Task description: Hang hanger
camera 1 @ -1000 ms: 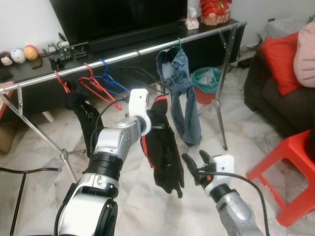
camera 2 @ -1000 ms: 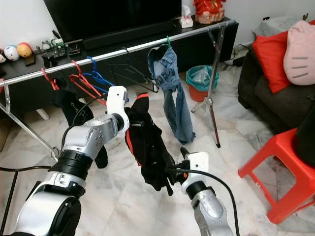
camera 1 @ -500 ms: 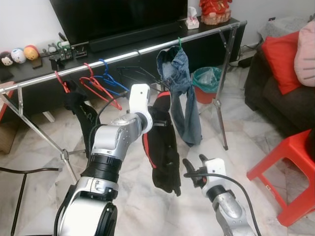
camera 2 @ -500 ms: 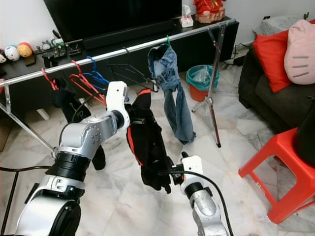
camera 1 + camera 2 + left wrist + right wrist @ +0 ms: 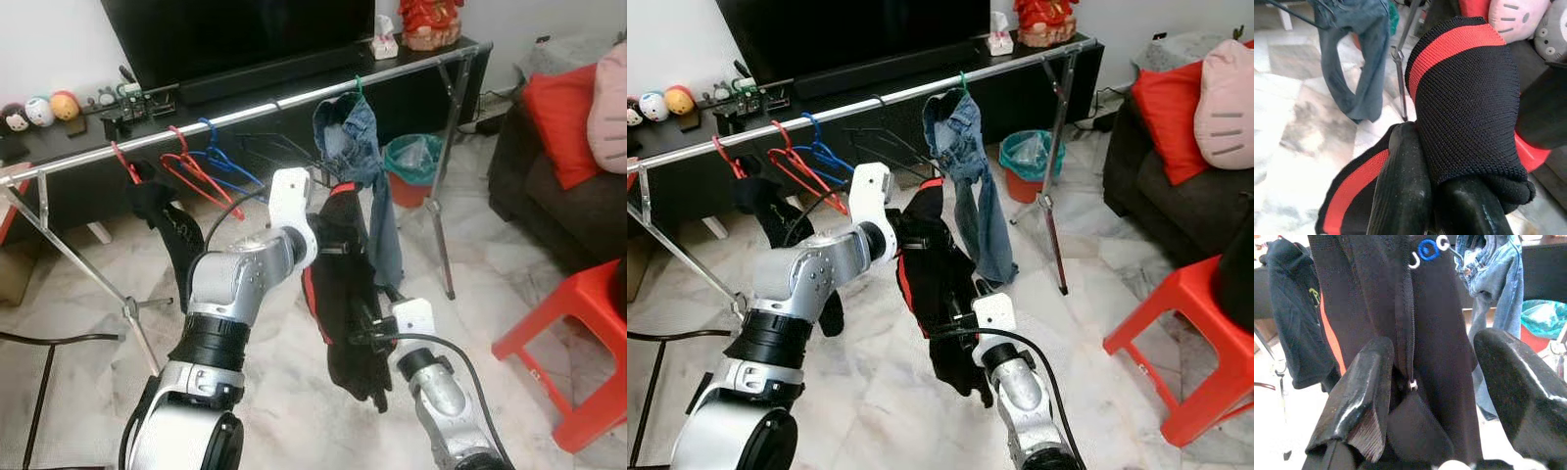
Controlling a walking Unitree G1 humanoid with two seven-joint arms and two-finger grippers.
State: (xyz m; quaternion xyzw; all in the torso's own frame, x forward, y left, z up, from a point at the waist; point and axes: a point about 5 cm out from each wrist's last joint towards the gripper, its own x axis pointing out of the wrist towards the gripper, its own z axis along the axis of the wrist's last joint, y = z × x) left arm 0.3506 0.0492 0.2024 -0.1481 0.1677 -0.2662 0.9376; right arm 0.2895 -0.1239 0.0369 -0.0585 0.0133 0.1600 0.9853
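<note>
Left eye view: left gripper (image 5: 328, 227) holds the black-and-red jacket (image 5: 348, 294) up, just near of the clothes rail (image 5: 245, 111).

Left wrist view: fingers (image 5: 1400, 196) clamped on the jacket's shoulder fabric.

Right wrist view: right gripper (image 5: 1444, 387) spread apart around the jacket's zipper (image 5: 1404, 323). Hanger itself cannot be made out.

Hanger: hidden inside the black and red jacket (image 5: 343, 294).
Left gripper (image 5: 1435, 196): fingers' tips buried in cloth.
Red stool (image 5: 578, 338): cut off by the edge.
</note>
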